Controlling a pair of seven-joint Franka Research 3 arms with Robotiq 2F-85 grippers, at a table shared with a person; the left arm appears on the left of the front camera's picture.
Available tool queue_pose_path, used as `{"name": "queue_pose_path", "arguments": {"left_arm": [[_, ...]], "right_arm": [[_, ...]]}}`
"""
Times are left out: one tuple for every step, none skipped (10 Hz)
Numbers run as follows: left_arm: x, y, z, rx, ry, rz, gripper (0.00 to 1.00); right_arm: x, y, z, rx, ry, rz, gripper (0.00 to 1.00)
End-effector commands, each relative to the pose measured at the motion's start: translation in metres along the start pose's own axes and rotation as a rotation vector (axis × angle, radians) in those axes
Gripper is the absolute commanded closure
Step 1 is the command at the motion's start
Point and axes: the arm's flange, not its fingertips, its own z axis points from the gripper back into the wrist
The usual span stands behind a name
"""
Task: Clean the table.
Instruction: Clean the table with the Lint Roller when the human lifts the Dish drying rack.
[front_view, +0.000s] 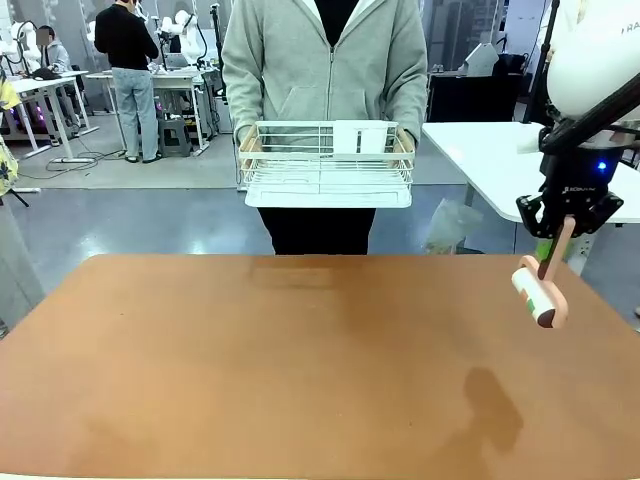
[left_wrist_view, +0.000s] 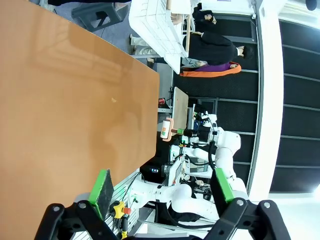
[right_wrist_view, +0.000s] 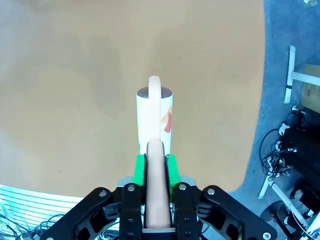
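Spanning most of the front view, item one: table (front_view: 300, 370), matte reddish-brown top with rounded corners. Nothing stands on it and no obvious dirt shows. One tiny pale speck (left_wrist_view: 114, 100) appears in the left wrist view; what it is cannot be told.

Item two: person (front_view: 325, 60) in a grey hooded top, standing at the far edge and holding item three in both hands.

Item three: wire rack (front_view: 328, 165), white with pale wooden grips, carried level and clear of the table top.

Item four: right gripper (front_view: 565, 225), raised over the table's right side, jaws clenched on the pink handle of item six.

Item five: left gripper (left_wrist_view: 162, 187), jaws spread wide with nothing between the green pads, held off near the robot's side of the table.

Item six: lint roller (front_view: 540, 290), a white roll in a pink frame, hanging roll-end down. Its shadow (front_view: 490, 400) lies apart from it on the top, so it is judged not to touch.

Progress, as a judgement: the top is already free of objects and the tool is in hand. Lowering the roller and sweeping the surface looks not yet done. How much has been rolled cannot be told.
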Motion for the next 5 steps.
{"name": "queue_pose_path", "arguments": {"left_arm": [[-0.0024, 0.0001, 0.0028, 0.003, 0.008, -0.011, 0.00], [-0.0024, 0.0001, 0.0028, 0.003, 0.008, -0.011, 0.00], [-0.0024, 0.0001, 0.0028, 0.003, 0.008, -0.011, 0.00], [-0.0024, 0.0001, 0.0028, 0.003, 0.008, -0.011, 0.00], [-0.0024, 0.0001, 0.0028, 0.003, 0.008, -0.011, 0.00]], "right_arm": [[-0.0045, 0.0046, 0.0082, -0.025, -0.008, -0.018, 0.79], [-0.0045, 0.0046, 0.0082, -0.025, -0.008, -0.018, 0.79], [-0.0045, 0.0046, 0.0082, -0.025, -0.008, -0.018, 0.79], [-0.0045, 0.0046, 0.0082, -0.025, -0.008, -0.018, 0.79], [-0.0045, 0.0046, 0.0082, -0.025, -0.008, -0.018, 0.79]]}}
